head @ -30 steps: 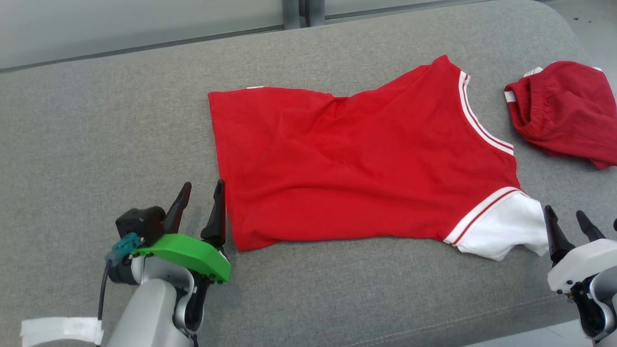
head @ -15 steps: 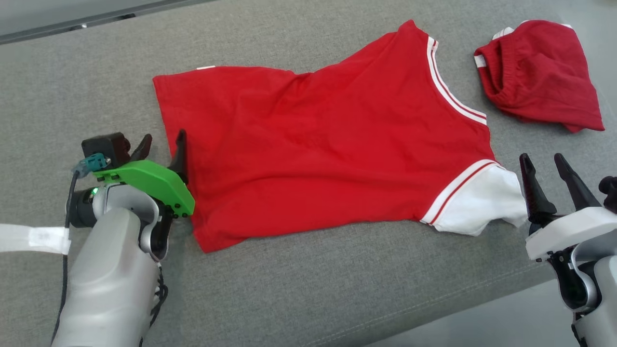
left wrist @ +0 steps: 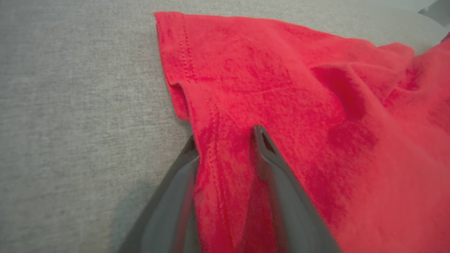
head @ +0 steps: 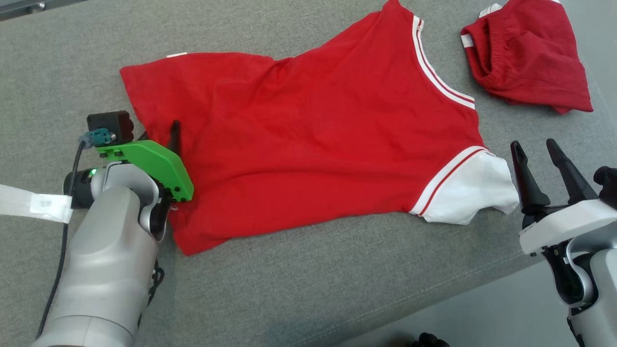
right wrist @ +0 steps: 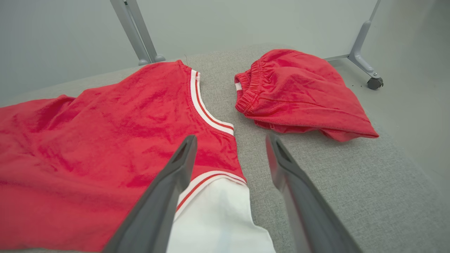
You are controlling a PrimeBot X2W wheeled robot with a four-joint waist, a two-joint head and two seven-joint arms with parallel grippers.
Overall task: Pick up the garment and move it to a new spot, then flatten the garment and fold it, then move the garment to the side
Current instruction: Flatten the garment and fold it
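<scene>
The garment (head: 308, 135), a red shirt with white-striped trim and a white sleeve (head: 472, 193), lies spread and slightly wrinkled on the grey cushion (head: 289, 289). My left gripper (head: 159, 132) is at its left hem. In the left wrist view the hem (left wrist: 211, 168) runs between the two fingers of that gripper (left wrist: 225, 135), one finger on top of the cloth and one at its edge, the jaws still apart. My right gripper (head: 534, 144) stands open just right of the white sleeve (right wrist: 214, 214), holding nothing; its own view shows it (right wrist: 232, 138) over the cushion beside the shirt (right wrist: 105, 140).
A second red piece with an elastic waistband (head: 525, 53) lies crumpled at the far right (right wrist: 299, 95). The cushion's front edge drops to the floor (head: 482, 318) at lower right. A wheeled stand leg (right wrist: 374, 82) is behind the cushion.
The head camera has tilted, shifting the whole picture. My left gripper has slid forward onto the shirt's hem and its jaws have narrowed around the cloth. The right gripper stays open beside the sleeve.
</scene>
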